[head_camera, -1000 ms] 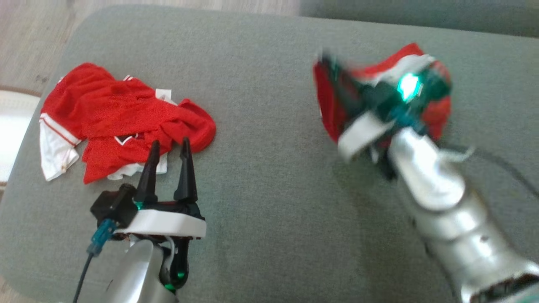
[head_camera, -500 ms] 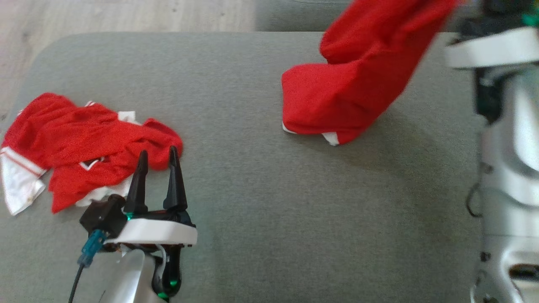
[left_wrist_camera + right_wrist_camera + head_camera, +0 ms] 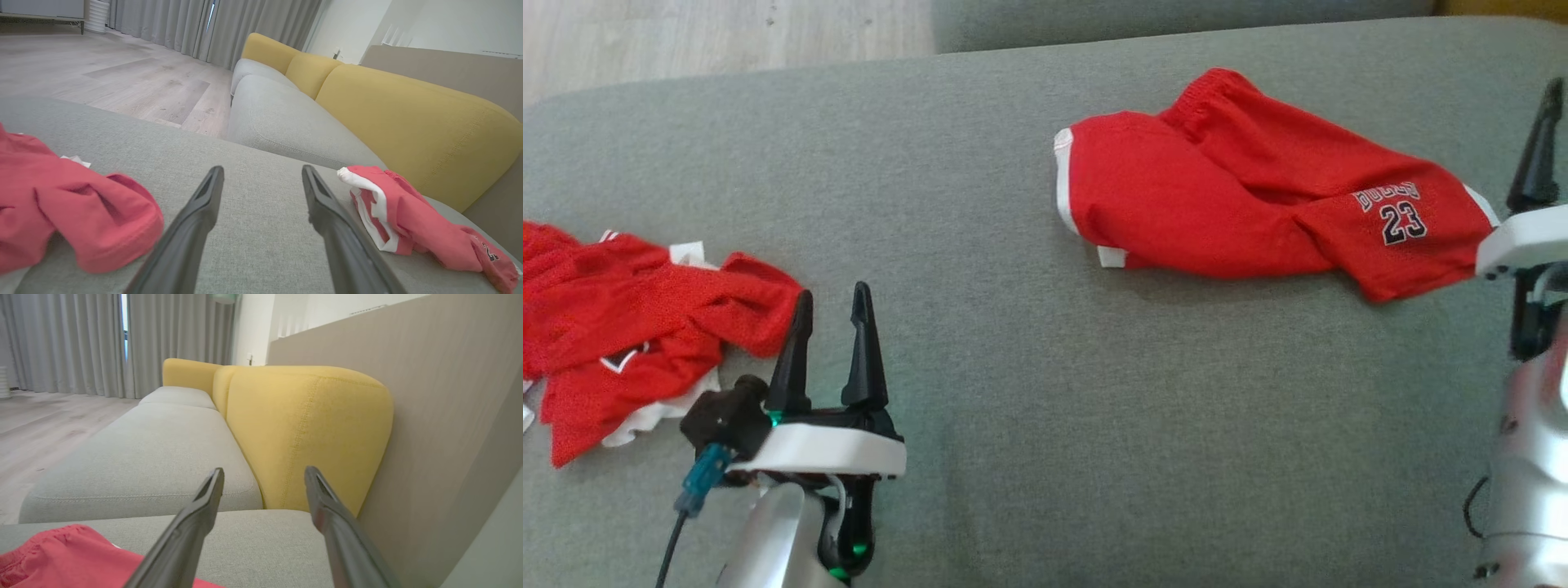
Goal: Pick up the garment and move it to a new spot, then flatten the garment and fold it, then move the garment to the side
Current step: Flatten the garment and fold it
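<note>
Red shorts [image 3: 1258,204]: we see them lying on the grey cushion [image 3: 1029,392], in its far right part. They are spread sideways and rumpled, not flat. The white-trimmed leg hem points to the cushion's middle, and the "23" print [image 3: 1403,222] sits by its right edge.
Right gripper [image 3: 264,471]: we read it as fully spread in its wrist view, with no cloth between the fingers. It is over the cushion's right edge, with the shorts' red waistband low beside its left finger. In the head view one dark finger [image 3: 1538,155] stands just beside the printed end of the shorts; we cannot tell if they touch.
Left gripper [image 3: 832,291]: wide apart and gripping nothing. It is over the cushion's near left part, with bare grey fabric between the fingers.
Red jersey heap [image 3: 629,327]: a second garment, crumpled with white trim, at the cushion's left edge. Its nearest fold lies just beside the left gripper's outer finger.
Bare fabric: open grey cloth separates the heap from the shorts across the cushion's middle.
Yellow backrests [image 3: 306,428]: they rise beyond the cushion's far right corner, behind the shorts.
Second grey seat [image 3: 155,457]: butts against the cushion's far side.
Wood floor [image 3: 727,33]: beyond the cushion's far left.
Grey curtains [image 3: 204,24]: well beyond the cushion, past the floor.
</note>
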Controlling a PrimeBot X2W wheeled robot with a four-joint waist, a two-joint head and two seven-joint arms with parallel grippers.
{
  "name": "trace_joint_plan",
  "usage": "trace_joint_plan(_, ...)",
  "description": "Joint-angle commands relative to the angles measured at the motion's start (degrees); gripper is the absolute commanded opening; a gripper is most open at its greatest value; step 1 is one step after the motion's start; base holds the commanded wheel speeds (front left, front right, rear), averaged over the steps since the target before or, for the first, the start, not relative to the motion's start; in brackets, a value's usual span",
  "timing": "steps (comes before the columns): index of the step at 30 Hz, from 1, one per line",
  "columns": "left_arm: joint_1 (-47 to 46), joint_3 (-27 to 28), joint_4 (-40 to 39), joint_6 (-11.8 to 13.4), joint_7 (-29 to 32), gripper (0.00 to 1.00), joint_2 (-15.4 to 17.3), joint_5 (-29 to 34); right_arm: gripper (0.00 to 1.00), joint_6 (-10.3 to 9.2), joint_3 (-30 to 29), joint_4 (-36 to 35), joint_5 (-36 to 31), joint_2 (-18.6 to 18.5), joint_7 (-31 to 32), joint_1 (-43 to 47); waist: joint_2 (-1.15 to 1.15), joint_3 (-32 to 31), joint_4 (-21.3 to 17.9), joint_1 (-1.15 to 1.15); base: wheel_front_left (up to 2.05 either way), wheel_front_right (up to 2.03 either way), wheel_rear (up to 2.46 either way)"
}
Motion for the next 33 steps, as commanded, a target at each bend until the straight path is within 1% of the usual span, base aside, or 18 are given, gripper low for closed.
trace_joint_plan(1,-1.92,1.77,-1.51,-0.10,-0.46,1.00,0.41,0.48,1.00,-0.04,2.37,-2.56,0.32,0.09,-0.97,-0.82,0.00,-0.15,-0.32,0.00,0.00,0.00,0.00)
trace_joint_plan(3,-1.89,1.84,-1.40,-0.21,-0.46,1.00,0.41,0.65,1.00,-0.04,5.27,-3.11,3.08,0.13,-2.14,0.44,0.00,-0.38,-0.55,0.00,0.00,0.00,0.00)
trace_joint_plan(6,-1.83,1.87,-1.24,-0.36,-0.46,1.00,0.41,0.83,1.00,-0.04,11.80,-5.10,8.88,0.15,-3.09,3.68,0.00,-0.86,-0.64,0.00,0.00,0.00,0.00)
trace_joint_plan(13,-0.84,2.00,-1.60,-0.59,-0.46,1.00,0.41,0.86,1.00,-0.04,25.35,-11.88,23.07,0.16,-3.65,15.06,0.00,-2.08,-0.08,0.00,0.00,0.00,0.00)
trace_joint_plan(17,0.03,1.97,-1.78,-0.67,-0.46,1.00,0.41,0.86,1.00,-0.04,30.68,-12.29,27.49,0.16,-3.75,21.08,0.00,-2.61,0.20,0.00,0.00,0.00,0.00)
trace_joint_plan(22,0.78,1.57,-1.92,-0.64,-0.46,1.00,0.41,0.79,1.00,-0.04,35.01,-10.86,29.31,0.16,-3.81,24.79,0.00,-3.02,0.55,0.00,0.00,0.00,0.00)
trace_joint_plan(31,0.40,0.96,-2.23,-0.43,-0.46,1.00,0.41,0.90,1.00,-0.04,35.30,-12.03,28.41,0.17,-3.82,23.19,0.00,-2.22,1.85,0.00,0.00,0.00,0.00)
trace_joint_plan(33,0.23,0.79,-2.35,-0.41,-0.46,1.00,0.41,0.71,1.00,-0.04,36.52,-11.77,27.25,0.17,-3.82,22.51,0.00,-1.72,2.44,0.00,0.00,0.00,0.00)
